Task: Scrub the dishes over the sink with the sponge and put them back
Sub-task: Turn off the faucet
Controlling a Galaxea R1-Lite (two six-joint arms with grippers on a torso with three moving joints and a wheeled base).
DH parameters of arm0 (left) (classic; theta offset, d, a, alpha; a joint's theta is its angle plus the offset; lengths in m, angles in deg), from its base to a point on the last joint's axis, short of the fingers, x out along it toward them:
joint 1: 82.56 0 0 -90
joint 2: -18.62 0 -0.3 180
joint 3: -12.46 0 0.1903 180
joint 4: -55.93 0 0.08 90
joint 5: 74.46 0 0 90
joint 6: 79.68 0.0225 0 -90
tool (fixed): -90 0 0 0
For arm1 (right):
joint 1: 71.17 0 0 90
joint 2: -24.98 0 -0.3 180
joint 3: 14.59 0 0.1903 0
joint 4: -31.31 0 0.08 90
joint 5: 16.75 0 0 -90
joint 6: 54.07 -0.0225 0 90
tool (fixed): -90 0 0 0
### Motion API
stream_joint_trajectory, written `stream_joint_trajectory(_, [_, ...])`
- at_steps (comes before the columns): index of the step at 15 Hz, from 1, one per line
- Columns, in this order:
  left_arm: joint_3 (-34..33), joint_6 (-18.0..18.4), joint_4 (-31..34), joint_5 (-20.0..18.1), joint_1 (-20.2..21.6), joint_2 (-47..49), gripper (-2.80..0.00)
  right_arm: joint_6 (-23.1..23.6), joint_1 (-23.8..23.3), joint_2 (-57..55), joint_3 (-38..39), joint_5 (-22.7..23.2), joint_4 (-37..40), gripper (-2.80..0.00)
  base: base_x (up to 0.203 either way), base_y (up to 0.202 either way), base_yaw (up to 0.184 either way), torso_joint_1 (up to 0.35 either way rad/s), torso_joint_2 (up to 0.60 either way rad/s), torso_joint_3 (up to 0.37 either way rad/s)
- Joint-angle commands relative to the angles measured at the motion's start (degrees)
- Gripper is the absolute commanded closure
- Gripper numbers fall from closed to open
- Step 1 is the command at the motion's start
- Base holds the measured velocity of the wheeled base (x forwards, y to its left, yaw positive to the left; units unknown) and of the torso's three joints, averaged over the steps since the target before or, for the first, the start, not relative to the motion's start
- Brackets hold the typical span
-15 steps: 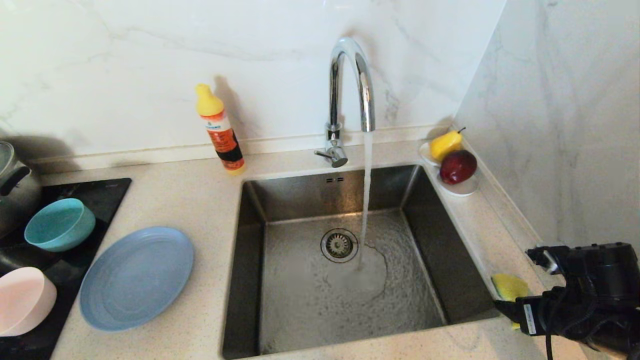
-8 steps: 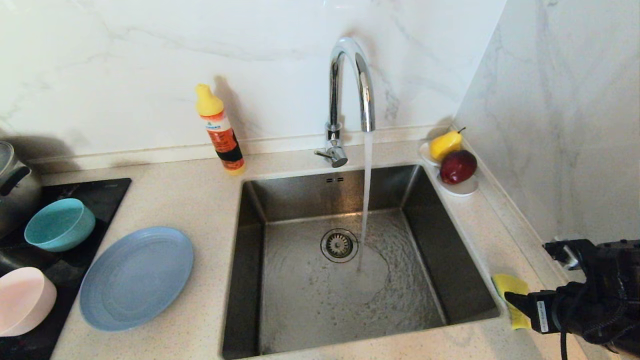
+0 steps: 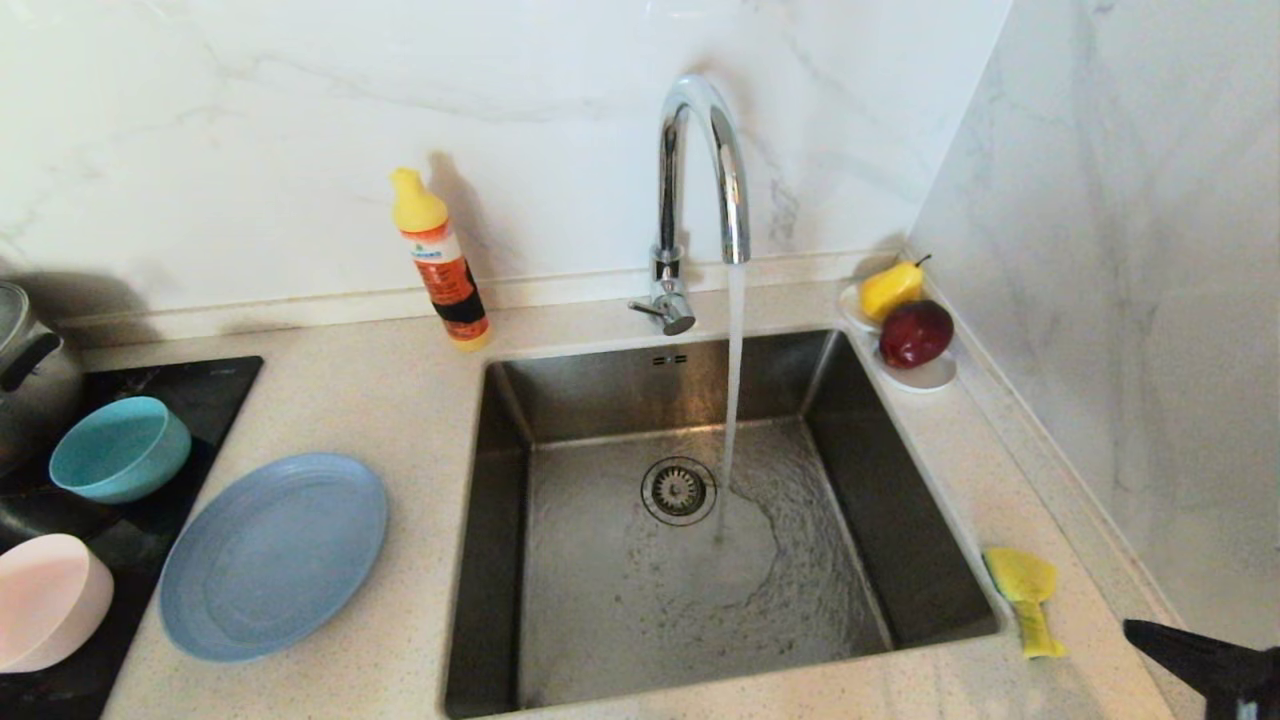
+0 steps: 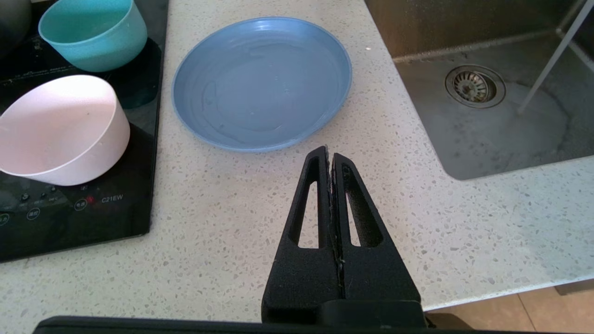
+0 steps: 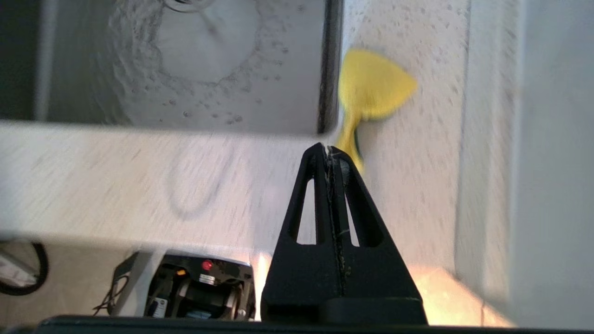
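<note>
head view, sponge (image 3: pixel 1022 590) beside sink (image 3: pixel 500 560)

White marble walls (image 3: pixel 500 90) meet a pale speckled countertop (image 3: pixel 390 400)

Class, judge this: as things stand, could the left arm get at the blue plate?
Probably yes: the left gripper hangs shut just short of the blue plate, with only bare counter between them.
</note>
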Motion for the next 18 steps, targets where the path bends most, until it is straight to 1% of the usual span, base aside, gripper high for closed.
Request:
stream_joint_trajectory(1, [0.0, 0.0, 0.0, 0.0, 0.0, 0.0, 0.0, 0.3, -3.3, 16.3, 2.2, 1.4, 4.7, 0.0, 0.0, 0.0, 0.0, 0.0, 0.0, 0.0])
stream_joint_trajectory(4, [0.0, 0.0, 0.0, 0.0, 0.0, 0.0, 0.0, 0.7, -8.7, 31.4, 3.9, 4.7, 12.5, 0.0, 0.0, 0.0, 0.0, 0.0, 0.0, 0.0])
stream_joint_trajectory(6, [0.0, 0.0, 0.0, 0.0, 0.0, 0.0, 0.0, 1.3, -10.9, 40.1, 7.0, 5.7, 16.0, 0.0, 0.0, 0.0, 0.0, 0.0, 0.0, 0.0])
stream_joint_trajectory(8, [0.0, 0.0, 0.0, 0.0, 0.0, 0.0, 0.0, 3.0, -11.3, 47.2, 11.4, 4.9, 17.4, 0.0, 0.0, 0.0, 0.0, 0.0, 0.0, 0.0])
stream_joint_trajectory(10, [0.0, 0.0, 0.0, 0.0, 0.0, 0.0, 0.0, 5.2, -11.4, 53.1, 14.7, 3.0, 17.4, 0.0, 0.0, 0.0, 0.0, 0.0, 0.0, 0.0])
stream_joint_trajectory(11, [0.0, 0.0, 0.0, 0.0, 0.0, 0.0, 0.0, 6.7, -11.4, 53.6, 16.2, 2.6, 14.7, 0.0, 0.0, 0.0, 0.0, 0.0, 0.0, 0.0])
stream_joint_trajectory(12, [0.0, 0.0, 0.0, 0.0, 0.0, 0.0, 0.0, 6.7, -11.4, 53.6, 16.8, 2.4, 12.4, 0.0, 0.0, 0.0, 0.0, 0.0, 0.0, 0.0])
stream_joint_trajectory(16, [0.0, 0.0, 0.0, 0.0, 0.0, 0.0, 0.0, 4.6, -11.4, 53.5, 16.9, 2.2, 12.6, 0.0, 0.0, 0.0, 0.0, 0.0, 0.0, 0.0])
stream_joint_trajectory(18, [0.0, 0.0, 0.0, 0.0, 0.0, 0.0, 0.0, 4.3, -11.4, 53.5, 16.9, 2.2, 12.6, 0.0, 0.0, 0.0, 0.0, 0.0, 0.0, 0.0])
